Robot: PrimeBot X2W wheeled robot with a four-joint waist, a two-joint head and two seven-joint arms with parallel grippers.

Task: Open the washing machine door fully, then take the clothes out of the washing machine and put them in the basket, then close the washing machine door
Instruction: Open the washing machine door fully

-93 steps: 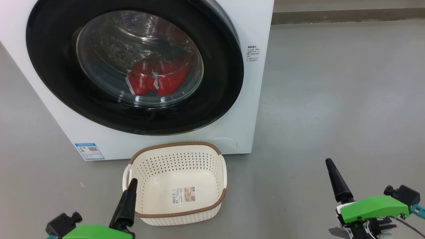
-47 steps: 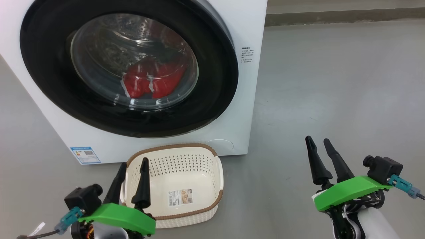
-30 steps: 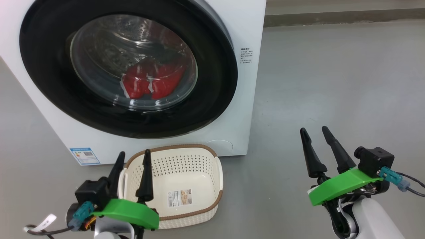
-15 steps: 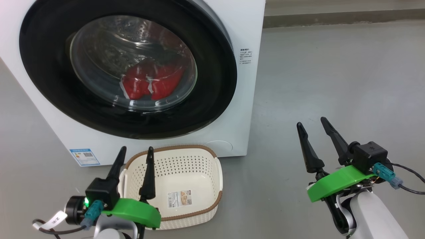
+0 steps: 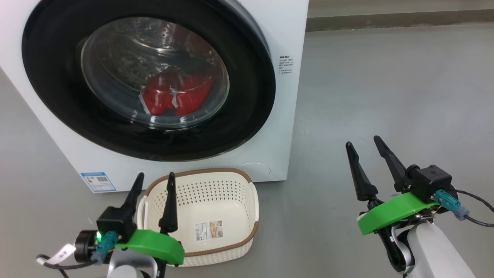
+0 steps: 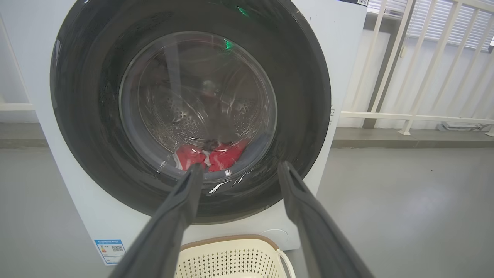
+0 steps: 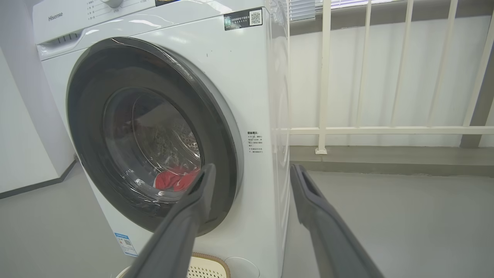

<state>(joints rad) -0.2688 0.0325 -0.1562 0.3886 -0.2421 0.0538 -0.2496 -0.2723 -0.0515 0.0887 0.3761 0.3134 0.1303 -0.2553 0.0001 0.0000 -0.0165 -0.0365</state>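
The white washing machine [image 5: 287,34] stands ahead with its round black-ringed door [image 5: 247,100] shut against the front. Red clothes [image 5: 175,96] lie in the drum behind the glass, also seen as clothes [image 6: 216,156] and clothes [image 7: 175,179]. The cream basket [image 5: 231,181] with a brown rim sits empty on the floor in front of the machine. My left gripper [image 5: 154,178] is open at the basket's near-left side, above the floor. My right gripper [image 5: 362,142] is open over bare floor, to the right of the machine. Each wrist view shows its own gripper, left [image 6: 238,166] and right [image 7: 251,169], empty.
Grey floor [image 5: 386,96] spreads to the right of the machine. A white railing [image 7: 386,129] and a low kerb run along the wall behind. A blue label sticker [image 5: 98,182] sits on the machine's lower left front.
Both arms rose into view and drifted slightly forward over the last seconds; in the last half second they barely moved. Door, clothes and basket are unchanged.
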